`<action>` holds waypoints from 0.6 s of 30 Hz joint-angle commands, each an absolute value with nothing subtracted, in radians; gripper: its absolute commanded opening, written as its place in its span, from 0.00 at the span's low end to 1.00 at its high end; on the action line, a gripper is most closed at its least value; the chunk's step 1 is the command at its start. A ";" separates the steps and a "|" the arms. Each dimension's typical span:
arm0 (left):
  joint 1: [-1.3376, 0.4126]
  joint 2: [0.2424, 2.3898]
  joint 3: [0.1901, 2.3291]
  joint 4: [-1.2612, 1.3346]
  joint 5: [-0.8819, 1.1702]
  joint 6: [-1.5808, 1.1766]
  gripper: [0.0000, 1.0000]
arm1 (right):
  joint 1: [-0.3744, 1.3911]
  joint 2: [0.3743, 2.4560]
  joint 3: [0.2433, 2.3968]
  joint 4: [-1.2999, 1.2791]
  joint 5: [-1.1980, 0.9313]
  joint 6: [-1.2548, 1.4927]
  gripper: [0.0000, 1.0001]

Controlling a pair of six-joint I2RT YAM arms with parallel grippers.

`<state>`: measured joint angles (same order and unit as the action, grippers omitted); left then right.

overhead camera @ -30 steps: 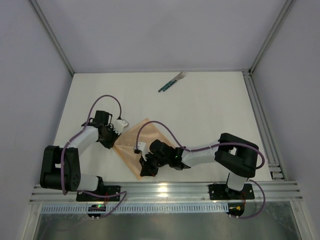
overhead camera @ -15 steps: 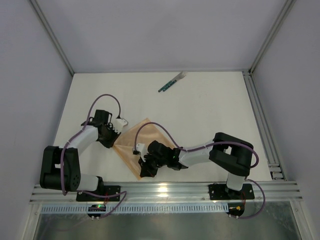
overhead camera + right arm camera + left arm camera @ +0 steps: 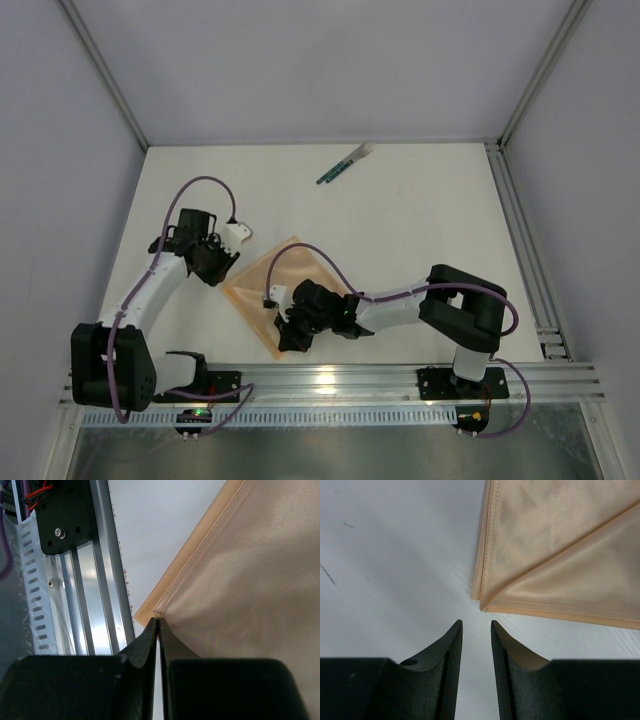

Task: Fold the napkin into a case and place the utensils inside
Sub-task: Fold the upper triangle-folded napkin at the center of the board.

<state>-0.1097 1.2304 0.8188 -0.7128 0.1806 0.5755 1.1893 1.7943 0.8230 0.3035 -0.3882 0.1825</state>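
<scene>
The peach-tan napkin [image 3: 262, 285] lies folded on the white table between the two arms. My left gripper [image 3: 216, 264] sits just off its left corner, jaws slightly apart and empty; in the left wrist view the gripper [image 3: 476, 625] is a short way from the layered corner of the napkin [image 3: 560, 545]. My right gripper [image 3: 291, 340] is shut on the napkin's near corner; the right wrist view shows the gripper [image 3: 158, 622] pinching the stitched corner of the cloth [image 3: 250, 555]. The utensils [image 3: 345, 163], green-handled with pale ends, lie at the far middle of the table.
An aluminium rail [image 3: 330, 380] runs along the table's near edge, right beside the napkin's near corner, and it also shows in the right wrist view [image 3: 95, 570]. Frame posts stand at the back corners. A second rail [image 3: 525, 250] runs along the right side.
My left gripper has drawn back from the napkin's left corner, up and to the left, and the arm has stretched out. My right gripper has stayed at the near corner.
</scene>
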 commanded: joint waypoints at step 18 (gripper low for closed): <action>-0.163 1.399 0.833 -0.564 0.120 0.442 0.29 | 1.197 1.758 0.841 0.304 -0.451 0.109 0.04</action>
<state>-0.1608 1.4166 0.8394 -0.6003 0.1051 0.4591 1.1893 1.7901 0.8459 0.2684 -0.4122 0.1333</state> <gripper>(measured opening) 0.286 0.043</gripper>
